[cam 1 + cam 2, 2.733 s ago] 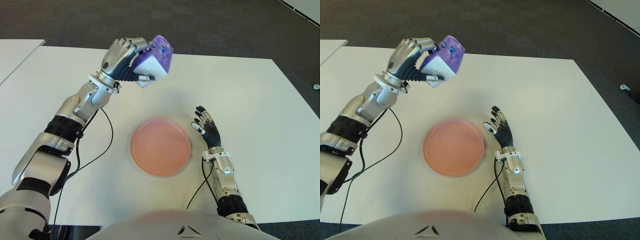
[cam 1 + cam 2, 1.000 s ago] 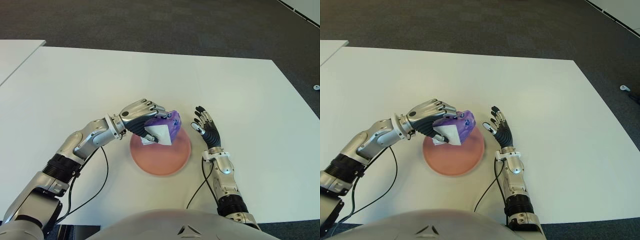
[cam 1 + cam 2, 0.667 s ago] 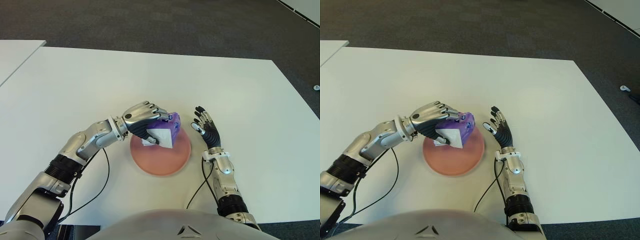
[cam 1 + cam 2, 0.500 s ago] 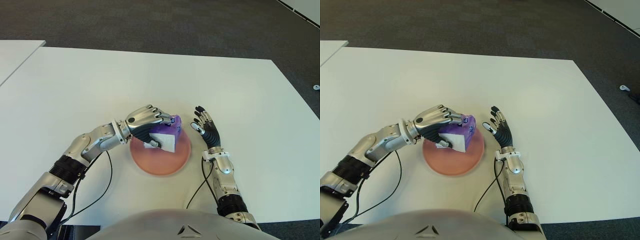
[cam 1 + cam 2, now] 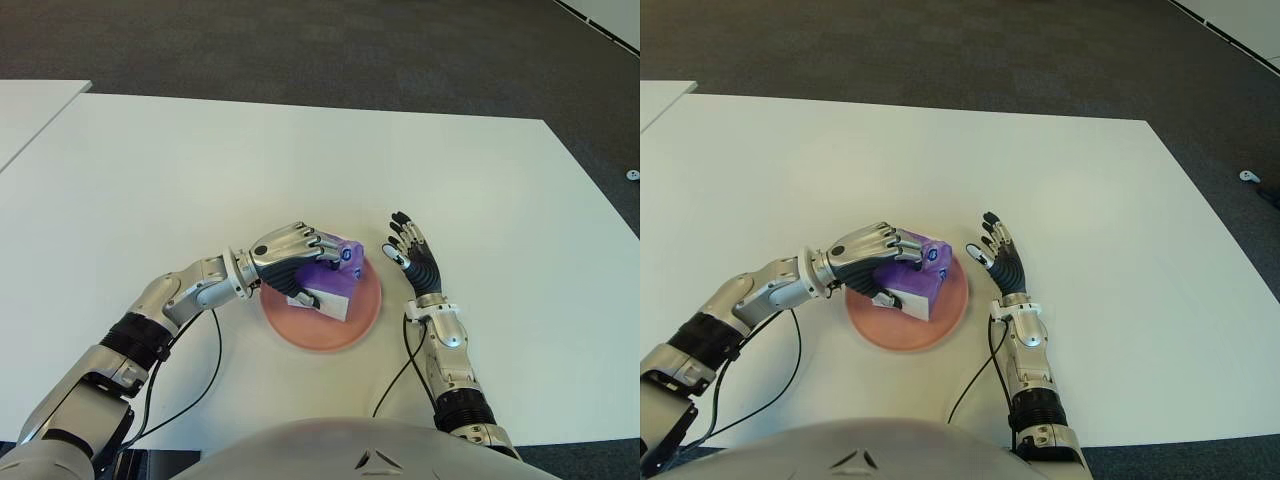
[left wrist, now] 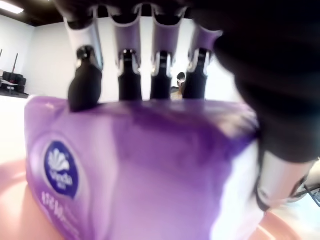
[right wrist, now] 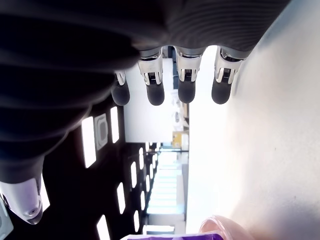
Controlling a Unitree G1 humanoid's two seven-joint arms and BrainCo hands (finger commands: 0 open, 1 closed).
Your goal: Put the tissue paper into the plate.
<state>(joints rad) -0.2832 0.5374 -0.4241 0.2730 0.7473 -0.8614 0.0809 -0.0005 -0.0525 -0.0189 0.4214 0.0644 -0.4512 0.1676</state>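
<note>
A purple and white tissue pack [image 5: 334,283] lies low in the pink plate [image 5: 353,320] near the middle of the white table [image 5: 140,180]. My left hand [image 5: 291,256] reaches in from the left and is shut on the pack, fingers wrapped over its top. In the left wrist view the fingers [image 6: 127,75] press along the purple pack [image 6: 140,165], with pink plate surface under it. My right hand [image 5: 411,256] stays open just right of the plate, fingers spread and holding nothing.
A second white table [image 5: 30,110] edge shows at the far left. Dark carpet [image 5: 300,40] lies beyond the table. A black cable [image 5: 205,350] hangs from my left forearm onto the table left of the plate.
My left hand has carried the tissue pack down from high at the back left to the plate, lowering it into the plate over the last second. The right hand has not moved.
</note>
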